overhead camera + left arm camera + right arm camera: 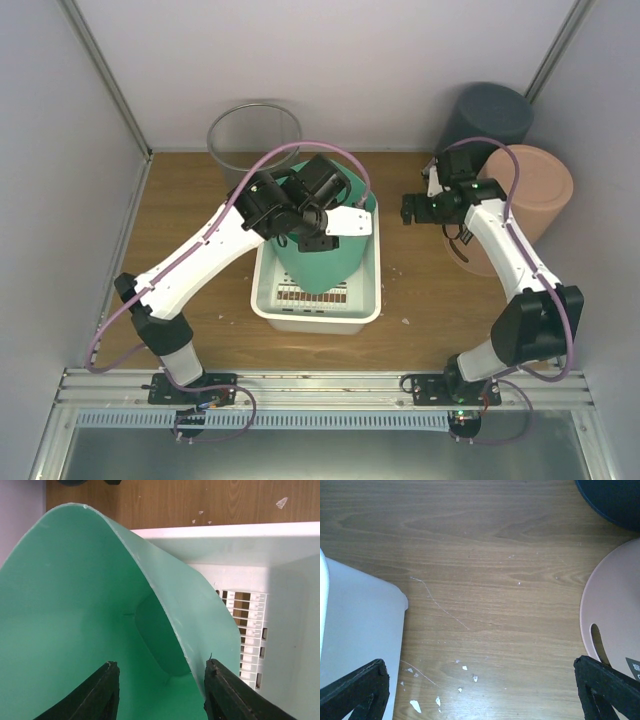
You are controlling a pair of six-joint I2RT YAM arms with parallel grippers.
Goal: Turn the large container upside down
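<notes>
so the white basket (pixel 315 322) has the green container (pixel 330 265) standing in it, mouth up, left gripper (pixel 161 664) spread astride its rim, right gripper (pixel 479 662) wide apart over the table (pixel 485 555)

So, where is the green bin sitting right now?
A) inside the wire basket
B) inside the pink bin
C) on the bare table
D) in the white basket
D: the green bin stands inside the white basket, whose walls surround its lower end, while the left gripper straddles the bin's wall.
</notes>
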